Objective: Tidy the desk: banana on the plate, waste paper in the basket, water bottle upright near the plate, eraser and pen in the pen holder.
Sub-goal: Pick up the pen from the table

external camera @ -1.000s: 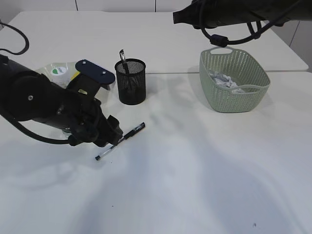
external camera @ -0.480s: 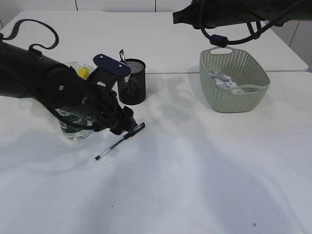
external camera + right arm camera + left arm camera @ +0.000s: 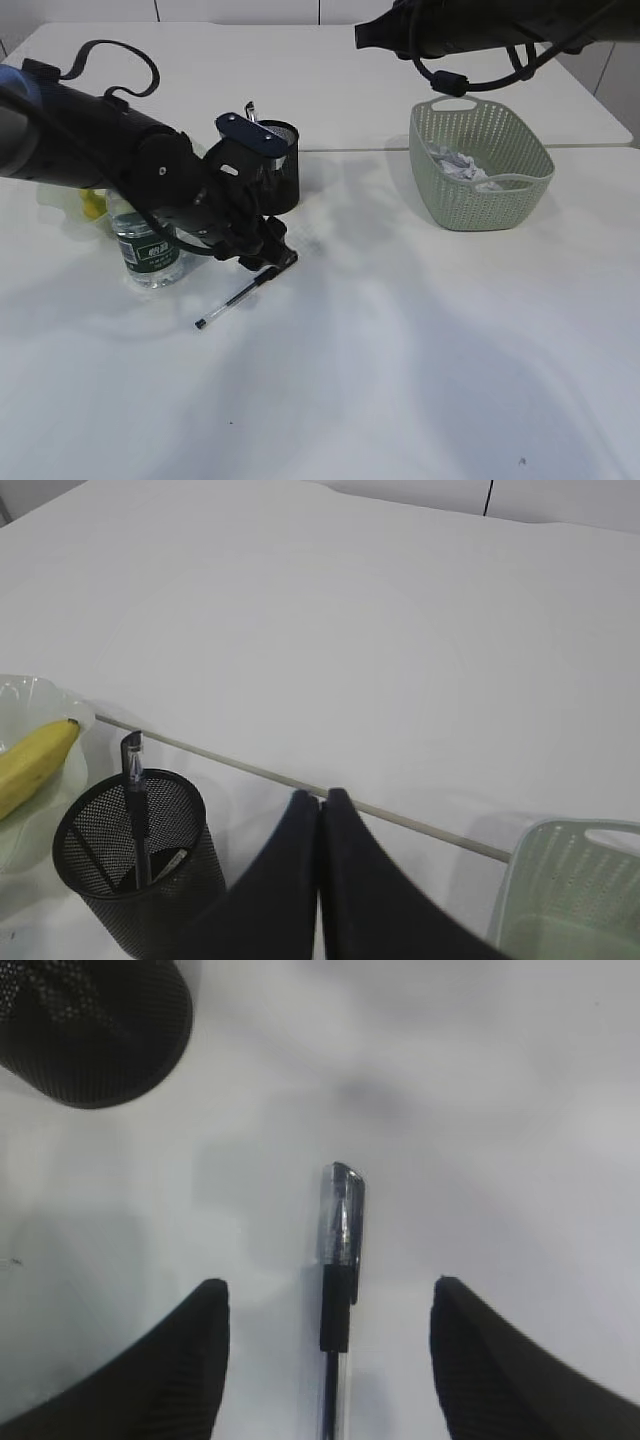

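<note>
Between the spread, empty jaws of the left gripper (image 3: 328,1360) a pen (image 3: 338,1290) is seen, bare table (image 3: 520,1110) ahead, pen holder (image 3: 90,1025) ahead-left; right gripper (image 3: 322,810) is closed on nothing.

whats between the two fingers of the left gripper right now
The pen lies on the table below the fingers of the open left gripper, not touching either. The left wrist view shows this; the gaps beside it are bare table.

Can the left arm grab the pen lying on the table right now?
Probably yes. The left end effector is open with its fingers above the pen, and nothing sits between them. The pen holder stands off to the side, out of the way.
</note>
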Tool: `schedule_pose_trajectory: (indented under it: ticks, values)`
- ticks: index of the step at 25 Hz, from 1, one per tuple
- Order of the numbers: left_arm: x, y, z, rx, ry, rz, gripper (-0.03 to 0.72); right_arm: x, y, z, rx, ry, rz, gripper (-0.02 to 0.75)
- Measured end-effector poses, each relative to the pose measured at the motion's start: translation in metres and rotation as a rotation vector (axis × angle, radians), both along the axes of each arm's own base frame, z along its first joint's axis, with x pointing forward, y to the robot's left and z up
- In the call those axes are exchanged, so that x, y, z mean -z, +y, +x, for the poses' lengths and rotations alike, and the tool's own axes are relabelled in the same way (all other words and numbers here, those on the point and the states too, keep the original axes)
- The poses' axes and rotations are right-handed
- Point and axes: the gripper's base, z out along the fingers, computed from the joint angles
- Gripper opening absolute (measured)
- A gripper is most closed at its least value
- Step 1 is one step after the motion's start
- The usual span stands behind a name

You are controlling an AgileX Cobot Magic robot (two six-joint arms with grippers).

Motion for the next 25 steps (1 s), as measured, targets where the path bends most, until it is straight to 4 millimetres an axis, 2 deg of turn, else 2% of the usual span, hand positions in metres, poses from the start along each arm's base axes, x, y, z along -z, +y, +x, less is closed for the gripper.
schedule_pose_trajectory:
  ticks: [11, 19, 25]
  values:
    - [0.0, -0.001, 0.002, 0.004, -0.005, 0.003, 0.437, 0.0, 0.0, 0.0, 0.001, 0.001, 0.002, -0.016]
    - [0.018, 0.003, -0.004, -0.004, 0.105, 0.073, 0.472, 0.0, 0.0, 0.0, 0.002, 0.002, 0.006, -0.016]
    - [0.021, 0.005, -0.006, -0.007, 0.141, 0.098, 0.473, 0.003, 0.001, -0.002, -0.02, 0.044, -0.001, -0.016]
